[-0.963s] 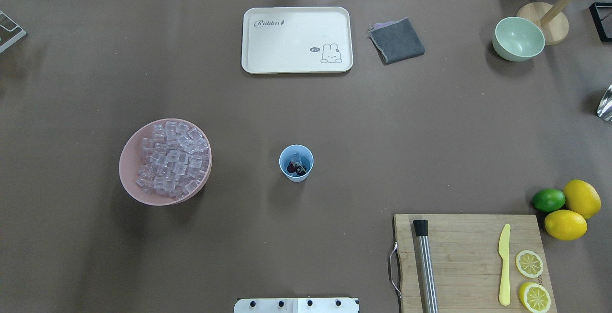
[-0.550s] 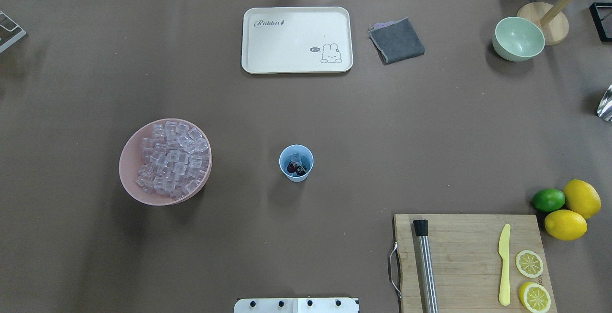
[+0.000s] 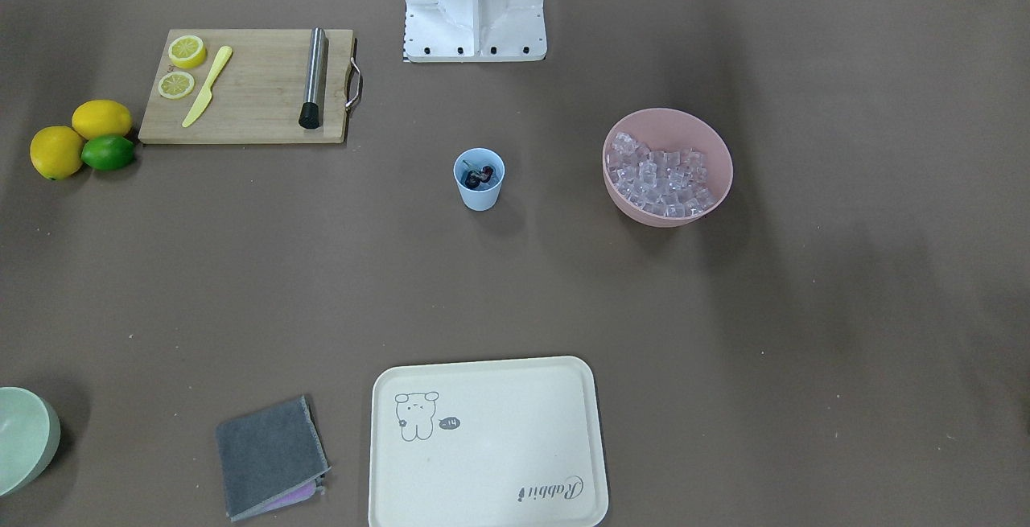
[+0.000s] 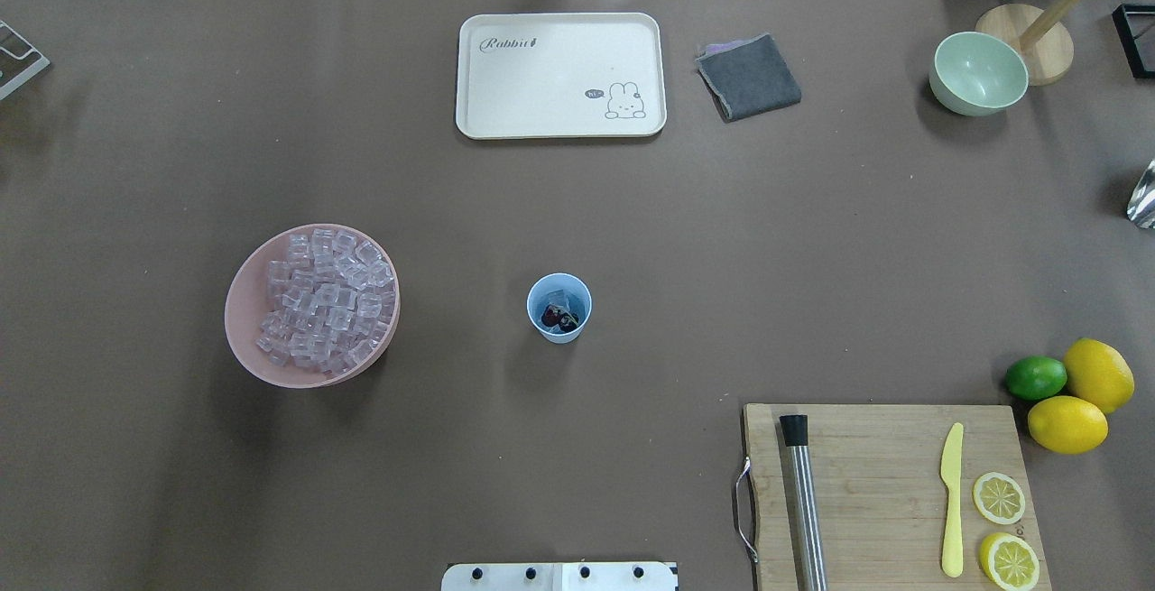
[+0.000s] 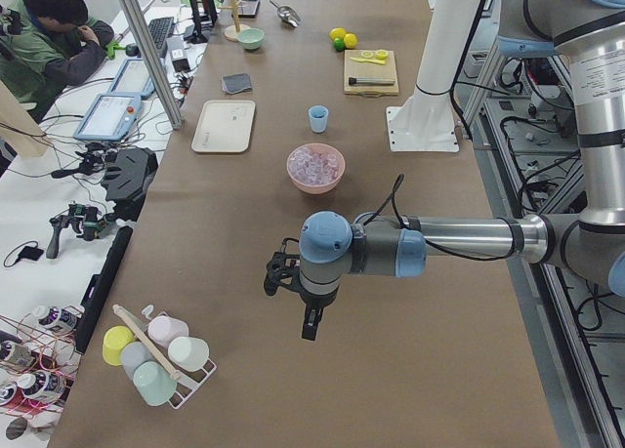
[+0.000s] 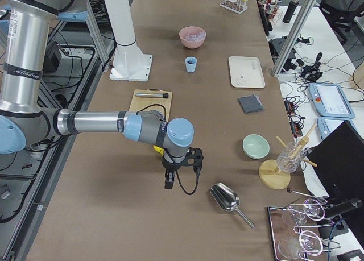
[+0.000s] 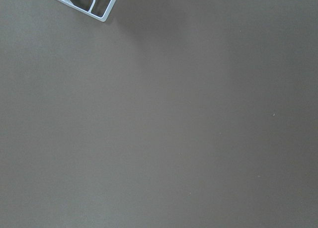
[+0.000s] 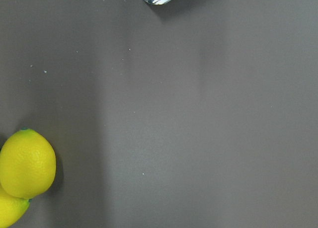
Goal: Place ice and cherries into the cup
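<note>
- The left gripper point(image 5: 311, 327) hangs over bare table at the robot's left end, fingers pointing down. It shows only in the side view, so I cannot tell how far open it is. It is near a white wire rack point(image 5: 186, 380) with pastel cups, but apart from it.
- The right gripper point(image 6: 169, 182) hangs over the table at the robot's right end, also pointing down. Here too I cannot tell its opening. A shiny metal scoop point(image 6: 226, 199) lies on the table near it.
- The cup point(image 4: 559, 307), light blue plastic and tapered, stands upright near the middle of the table, well apart from both grippers.
- The cherries point(image 4: 559, 318), dark red and glossy, lie inside the cup, and a clear cube lies there with them.
- The rest of the ice point(image 4: 325, 298), small glassy cubes, is piled in a wide pink bowl point(image 4: 244, 313) beside the cup, on the robot's left.
- A cream tray point(image 4: 559, 77) with a rabbit drawing lies at the far edge, with a folded grey cloth point(image 4: 749, 77) and a pale green bowl point(image 4: 978, 73) further right.
- A wooden cutting board point(image 4: 884, 483) carries a metal rod point(image 4: 803, 505), a yellow plastic knife point(image 4: 952, 501) and two lemon slices point(image 4: 999, 497).
- Two whole lemons point(image 4: 1097, 374) and a lime point(image 4: 1036, 377) touch each other just beside the board.
- The table cover point(image 4: 722, 257) is matte brown.
</note>
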